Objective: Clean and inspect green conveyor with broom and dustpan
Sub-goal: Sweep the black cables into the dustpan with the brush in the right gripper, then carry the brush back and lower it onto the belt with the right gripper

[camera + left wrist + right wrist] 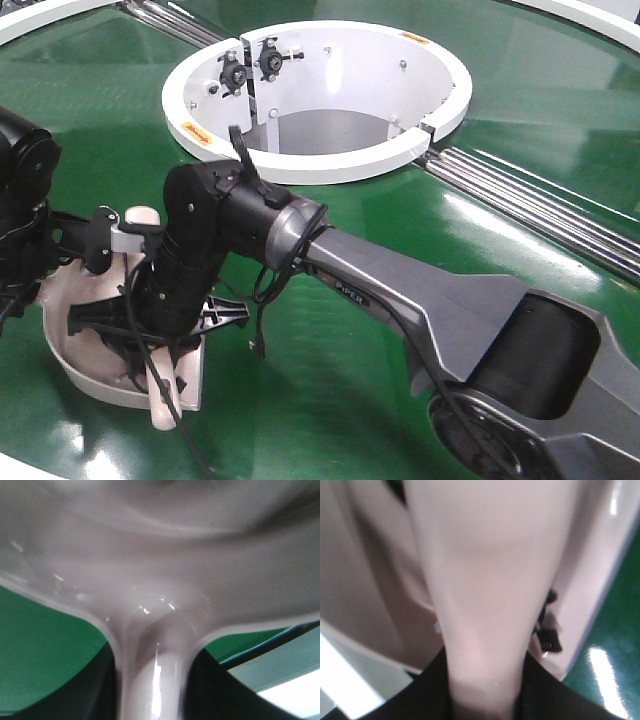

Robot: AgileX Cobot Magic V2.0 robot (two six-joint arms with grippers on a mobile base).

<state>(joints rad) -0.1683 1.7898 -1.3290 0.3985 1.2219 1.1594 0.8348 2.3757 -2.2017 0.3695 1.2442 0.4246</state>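
A blurred pale strip (292,696), perhaps bright floor, crosses one corner.

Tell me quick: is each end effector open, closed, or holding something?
Left end effector: closed on the dustpan handle.
Right end effector: closed on the broom handle.

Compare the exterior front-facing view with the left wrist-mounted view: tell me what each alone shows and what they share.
Front view only: the white circular hub ring, the steel rollers, the grey-and-black right arm and the slim pale pinkish-beige plastic broom. Left wrist view only: a blurred close-up of the neck where the handle flares into the scoop. Both: the wide pale pinkish-beige plastic dustpan and the glossy dark-green conveyor belt.
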